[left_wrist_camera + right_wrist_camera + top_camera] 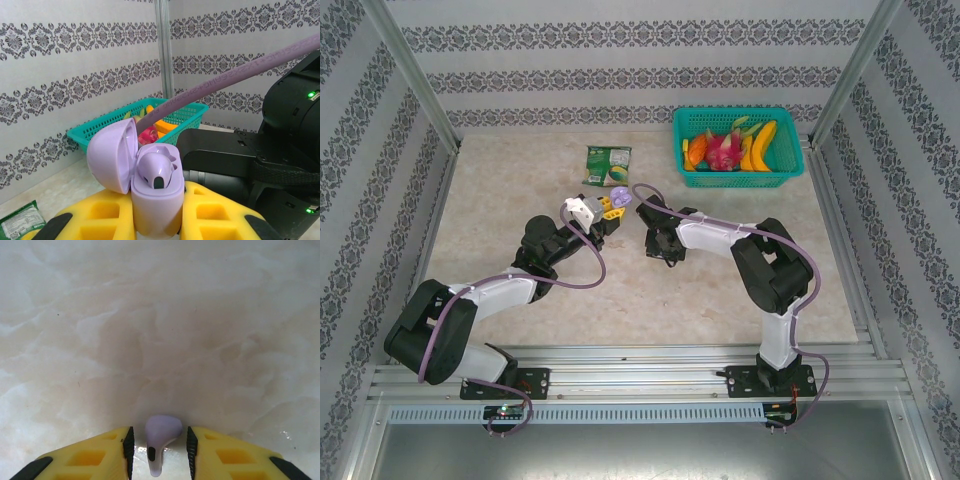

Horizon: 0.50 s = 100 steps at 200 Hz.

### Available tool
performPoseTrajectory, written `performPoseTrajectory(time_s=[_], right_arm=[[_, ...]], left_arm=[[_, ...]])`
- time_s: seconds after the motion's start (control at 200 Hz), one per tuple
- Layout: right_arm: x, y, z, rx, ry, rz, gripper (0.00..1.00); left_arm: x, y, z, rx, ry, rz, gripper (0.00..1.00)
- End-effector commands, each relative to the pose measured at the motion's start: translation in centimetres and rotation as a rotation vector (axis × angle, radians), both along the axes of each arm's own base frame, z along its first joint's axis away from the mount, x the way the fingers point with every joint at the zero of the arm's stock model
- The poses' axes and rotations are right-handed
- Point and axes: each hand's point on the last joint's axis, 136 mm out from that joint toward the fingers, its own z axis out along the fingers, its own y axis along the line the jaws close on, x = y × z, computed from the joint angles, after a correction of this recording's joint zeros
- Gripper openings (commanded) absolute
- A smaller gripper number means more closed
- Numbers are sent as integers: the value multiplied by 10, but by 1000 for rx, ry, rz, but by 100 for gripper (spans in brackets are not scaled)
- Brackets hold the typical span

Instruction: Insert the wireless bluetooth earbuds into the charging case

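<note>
**Marbled tabletop: case held open, one earbud between the pads**

Pale marbled table [520, 180], patterned walls on three sides.

Left gripper [157, 222] is clamped on the lilac charging case [156, 202] at its base, with yellow fingers [100, 217] pressed to both sides. The case stands upright, its lid [112, 155] hinged back toward frame left. My reading is that it is held raised and mouth-up to present the sockets to the other arm.

Case contents: a seated earbud [156, 170], lilac, stem down. I cannot tell whether a second socket beside it is free.

Right gripper [160, 452] points down at the table, jaws slightly apart. They straddle a loose earbud [162, 430], lilac, at bottom centre of the wrist view. A thin gap shows on either side, so I judge it not yet pinched. The bud seems to rest on the surface, stem toward the camera.

Upper right of the overhead view: green basket [740, 181] holding toy fruit, including bananas, a pink dragon fruit and something orange. A green packet [607, 165] lies just above the case.
</note>
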Motion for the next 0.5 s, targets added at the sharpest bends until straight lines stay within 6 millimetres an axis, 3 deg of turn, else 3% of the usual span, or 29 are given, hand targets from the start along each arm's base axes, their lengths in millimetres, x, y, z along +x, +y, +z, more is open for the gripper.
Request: performPoseTrajectory(time_s=[0.0,0.495], right_arm=[[-4,-7,-11,-48,32,-64,36],[3,-13,-17,-125,24,-135,35]], left_arm=[[-2,4,21,-36,-66,-1,0],[-2,4,20,-38,-67,0,0]])
